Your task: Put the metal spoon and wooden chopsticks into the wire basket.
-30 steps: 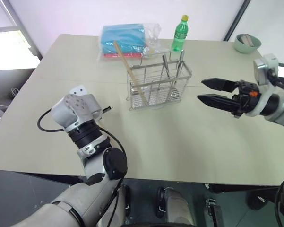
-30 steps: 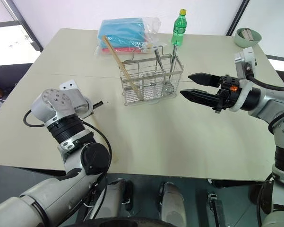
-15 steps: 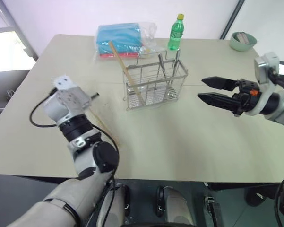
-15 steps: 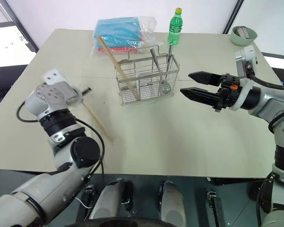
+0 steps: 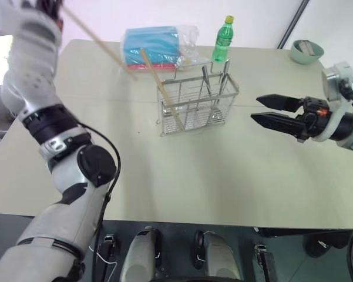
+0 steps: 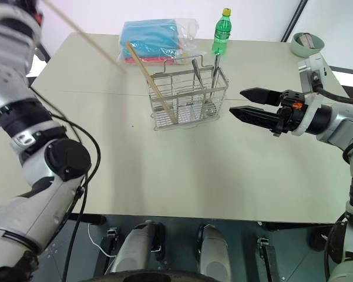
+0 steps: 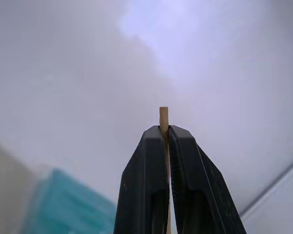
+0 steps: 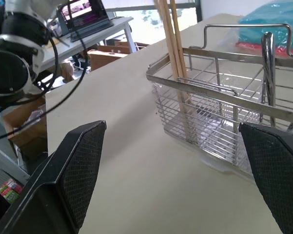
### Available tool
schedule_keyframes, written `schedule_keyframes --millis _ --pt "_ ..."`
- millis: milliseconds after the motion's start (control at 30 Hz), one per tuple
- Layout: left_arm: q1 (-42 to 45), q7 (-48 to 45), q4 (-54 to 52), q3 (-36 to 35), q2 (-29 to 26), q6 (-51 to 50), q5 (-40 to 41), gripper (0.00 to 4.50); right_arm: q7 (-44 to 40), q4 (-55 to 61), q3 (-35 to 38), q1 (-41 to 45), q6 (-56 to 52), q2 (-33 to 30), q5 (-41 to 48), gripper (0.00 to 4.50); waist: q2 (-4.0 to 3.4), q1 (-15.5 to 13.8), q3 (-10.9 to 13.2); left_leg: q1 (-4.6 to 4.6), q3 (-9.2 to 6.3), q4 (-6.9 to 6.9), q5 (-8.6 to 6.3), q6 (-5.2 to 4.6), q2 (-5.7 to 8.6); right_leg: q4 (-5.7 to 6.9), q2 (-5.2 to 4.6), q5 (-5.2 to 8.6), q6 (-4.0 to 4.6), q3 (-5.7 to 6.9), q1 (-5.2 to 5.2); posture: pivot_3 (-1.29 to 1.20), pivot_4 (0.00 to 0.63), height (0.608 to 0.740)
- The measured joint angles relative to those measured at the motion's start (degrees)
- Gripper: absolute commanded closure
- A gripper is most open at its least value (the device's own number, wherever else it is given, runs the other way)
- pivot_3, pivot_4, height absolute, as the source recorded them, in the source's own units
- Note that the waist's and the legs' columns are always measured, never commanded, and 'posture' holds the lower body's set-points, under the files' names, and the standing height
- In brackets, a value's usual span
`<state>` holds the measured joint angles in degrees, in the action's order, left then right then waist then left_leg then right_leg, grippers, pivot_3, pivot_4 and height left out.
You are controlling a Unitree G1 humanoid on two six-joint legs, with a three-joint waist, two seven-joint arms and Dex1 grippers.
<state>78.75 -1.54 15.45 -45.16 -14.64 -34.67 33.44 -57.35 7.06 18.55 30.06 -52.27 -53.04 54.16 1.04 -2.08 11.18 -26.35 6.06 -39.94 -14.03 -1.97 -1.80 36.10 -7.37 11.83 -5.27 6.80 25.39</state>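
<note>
The wire basket [image 5: 197, 104] stands in the middle of the table. Wooden chopsticks [image 5: 159, 88] lean in its left end, and they also appear in the right wrist view as chopsticks [image 8: 174, 53]. The metal spoon [image 6: 215, 75] stands handle-up in the basket's right part. My left gripper [image 7: 164, 132] is raised high at the upper left and is shut on another wooden chopstick [image 5: 100, 44]. That stick slants down toward the blue packet. My right gripper [image 5: 263, 110] hovers open to the right of the basket, level with it and pointing at it, holding nothing.
A blue plastic-wrapped packet [image 5: 154, 48] and a green bottle [image 5: 223, 41] sit behind the basket. A pale green bowl [image 5: 307, 51] is at the far right corner. Bare tabletop [image 5: 211, 170] lies in front of the basket.
My left arm has swung up from just above the table to high at the upper left, carrying the chopstick with it. The right gripper has stayed in place.
</note>
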Motion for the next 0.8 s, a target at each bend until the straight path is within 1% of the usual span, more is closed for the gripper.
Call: schedule_keyframes --millis 100,233,333,433,600,733,800 --pt "0.4 -2.5 -2.5 3.8 0.0 0.1 3.2 4.42 0.7 0.5 0.4 -0.1 -0.3 0.0 0.5 0.00 0.00 0.0 0.0 0.03 -0.01 -0.02 0.02 0.01 -0.02 0.06 0.09 0.00 0.00 0.00 -0.03 0.00 0.150 0.707" --pt "0.0 -6.0 -7.1 11.8 0.0 -1.4 4.8 4.42 1.7 0.7 1.4 -0.2 -0.9 0.0 1.2 0.00 0.00 -0.3 0.0 0.00 -0.01 -0.07 0.02 0.00 0.00 0.03 0.10 0.00 -0.01 0.00 -0.08 0.00 0.150 0.707" --pt "-2.9 -8.8 -11.3 18.9 0.1 -2.6 4.7 4.42 2.6 0.9 2.9 -0.4 -1.3 0.0 1.5 0.00 -0.01 -0.2 0.0 0.03 -0.02 -0.07 0.02 0.00 0.00 0.03 0.11 0.00 -0.01 0.00 -0.10 0.00 0.150 0.707" --pt "-6.2 -10.5 -12.2 24.1 0.8 -3.6 4.5 4.42 3.3 1.5 4.1 -0.7 -1.9 0.0 2.4 0.00 -0.01 -0.1 0.0 0.03 -0.05 -0.07 0.02 0.00 -0.03 0.05 0.16 0.00 -0.01 0.00 -0.09 0.00 0.150 0.707" --pt "-9.5 -10.8 -12.1 27.9 2.0 -3.5 3.8 4.42 4.4 2.0 5.0 -1.4 -2.3 0.0 3.0 0.00 -0.02 -0.1 0.0 0.03 -0.05 -0.07 0.02 -0.01 -0.03 0.05 0.18 0.00 -0.01 -0.04 -0.06 0.00 0.150 0.707" --pt "-15.6 -11.6 -12.8 31.9 3.7 -1.6 1.7 4.42 4.8 2.7 5.0 -2.0 -2.3 0.0 3.4 0.00 -0.06 -0.2 0.0 0.03 -0.06 -0.09 0.02 -0.01 -0.03 0.04 0.18 0.00 -0.01 -0.06 -0.08 0.00 0.150 0.707" --pt "-17.6 -12.7 -12.9 34.2 3.5 0.8 -0.7 3.79 5.1 2.8 5.1 -2.0 -2.3 0.0 3.4 0.00 -0.08 -0.2 0.0 0.03 -0.06 -0.10 0.01 -0.02 -0.02 0.03 0.18 0.00 -0.01 -0.06 -0.09 0.00 0.150 0.707"
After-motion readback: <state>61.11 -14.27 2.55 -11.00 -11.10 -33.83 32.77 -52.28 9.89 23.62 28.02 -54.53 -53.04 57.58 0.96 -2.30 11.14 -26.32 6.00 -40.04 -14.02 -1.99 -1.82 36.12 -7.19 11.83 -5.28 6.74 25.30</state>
